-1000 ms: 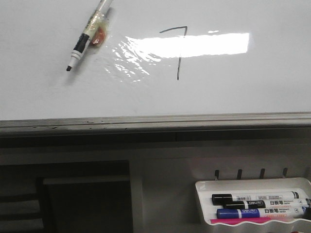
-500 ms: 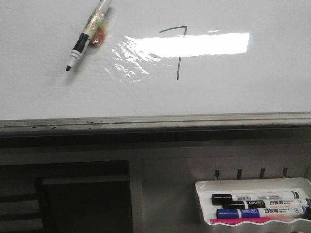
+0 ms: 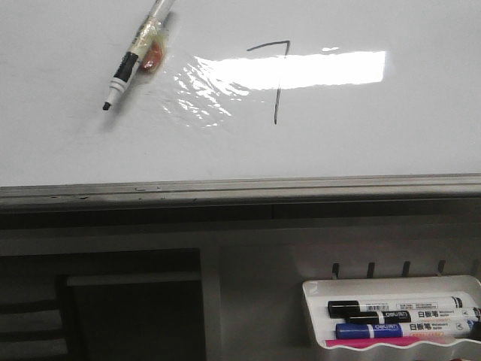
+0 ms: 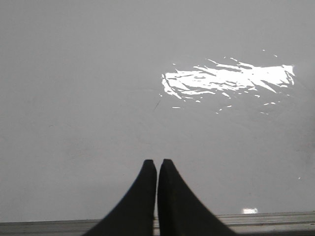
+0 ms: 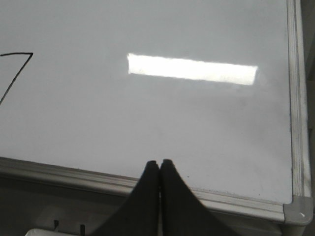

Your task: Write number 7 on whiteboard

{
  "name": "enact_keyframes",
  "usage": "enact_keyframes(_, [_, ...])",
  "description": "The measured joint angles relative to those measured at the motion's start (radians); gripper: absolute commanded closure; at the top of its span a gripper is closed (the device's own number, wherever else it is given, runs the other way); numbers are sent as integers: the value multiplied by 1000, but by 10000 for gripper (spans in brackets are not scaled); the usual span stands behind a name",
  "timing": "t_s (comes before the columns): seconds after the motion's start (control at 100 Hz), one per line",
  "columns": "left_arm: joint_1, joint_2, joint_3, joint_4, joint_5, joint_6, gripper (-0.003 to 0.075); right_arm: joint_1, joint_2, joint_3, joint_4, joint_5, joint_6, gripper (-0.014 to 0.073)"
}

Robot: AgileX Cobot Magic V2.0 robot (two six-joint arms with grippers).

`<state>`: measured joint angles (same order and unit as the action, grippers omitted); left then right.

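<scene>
The whiteboard (image 3: pixel 361 143) is a large glossy white board with a grey edge strip. A thin dark number 7 (image 3: pixel 276 75) is drawn near its middle, beside a bright glare and a rippled patch. Part of the 7 (image 5: pixel 15 69) shows in the right wrist view. A marker (image 3: pixel 135 53) with its black tip bare lies on the board at the upper left, with tape and something orange on its barrel. My left gripper (image 4: pixel 157 162) is shut and empty over bare board (image 4: pixel 98 98). My right gripper (image 5: pixel 159 162) is shut and empty at the board's near edge (image 5: pixel 221 123).
A small white marker tray (image 3: pixel 391 286) with several capped markers (image 3: pixel 398 310) hangs below the board at the right. The board's grey frame (image 3: pixel 225 188) runs across the front view. Its right corner (image 5: pixel 295 211) shows in the right wrist view.
</scene>
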<state>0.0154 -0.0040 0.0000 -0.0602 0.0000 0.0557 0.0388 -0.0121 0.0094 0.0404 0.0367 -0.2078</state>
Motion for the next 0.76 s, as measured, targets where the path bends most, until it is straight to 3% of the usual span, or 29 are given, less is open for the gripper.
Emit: enact_keyframes(0.76, [0,0,0,0,0,0,741,-12,0,0,-15,22,3,657])
